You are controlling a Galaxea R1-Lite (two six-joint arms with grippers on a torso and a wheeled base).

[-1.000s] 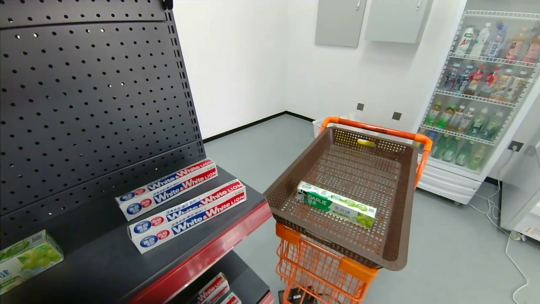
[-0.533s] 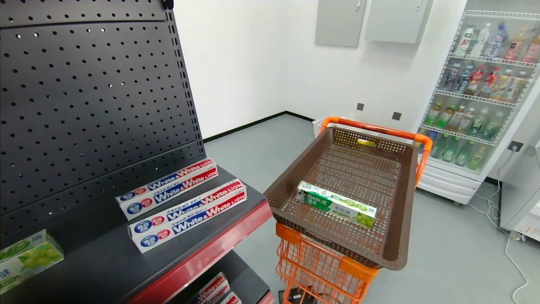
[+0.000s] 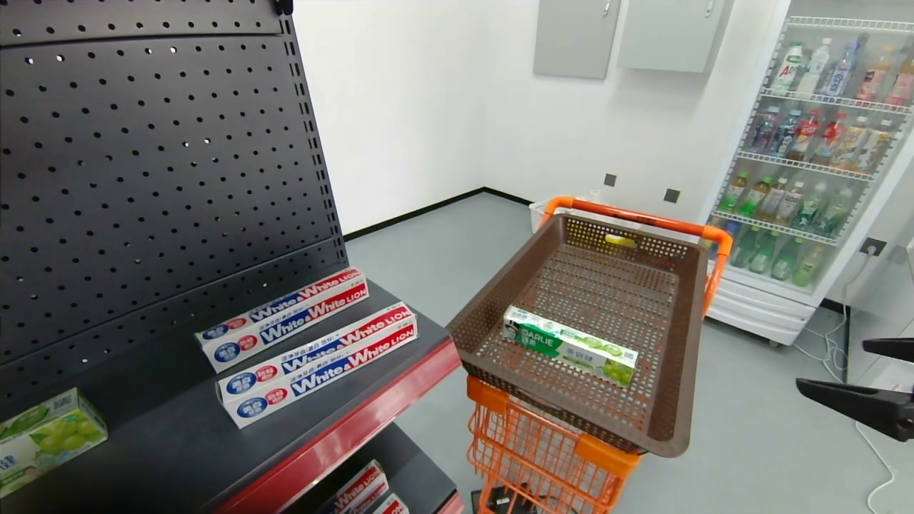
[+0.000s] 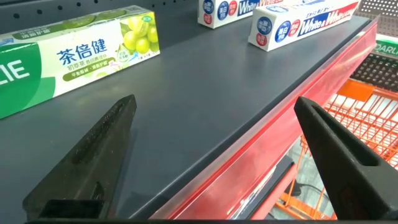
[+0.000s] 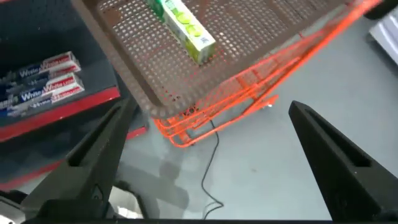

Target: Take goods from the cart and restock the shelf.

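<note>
A green toothpaste box [image 3: 569, 345] [image 5: 183, 25] lies alone in the brown perforated basket [image 3: 678, 400] on top of the orange cart [image 3: 543, 457]. On the dark shelf [image 3: 164, 442] lie two white toothpaste boxes [image 3: 282, 319] [image 4: 298, 25] and, at the left end, another green box [image 3: 46, 437] [image 4: 74, 53]. My left gripper [image 4: 216, 101] is open and empty, low at the shelf's red front edge, near that green box. My right gripper [image 3: 832, 365] [image 5: 211, 109] is open and empty, to the right of the cart and above the floor beside the basket.
A glass-door fridge [image 3: 814, 164] full of drink bottles stands behind the cart at the right. Cables [image 3: 857, 385] trail on the grey floor near it. A pegboard panel [image 3: 157, 164] backs the shelf. A lower shelf [image 3: 400, 478] holds more white boxes.
My right gripper has come into the head view at the right edge. The cart, basket and boxes have not moved.
</note>
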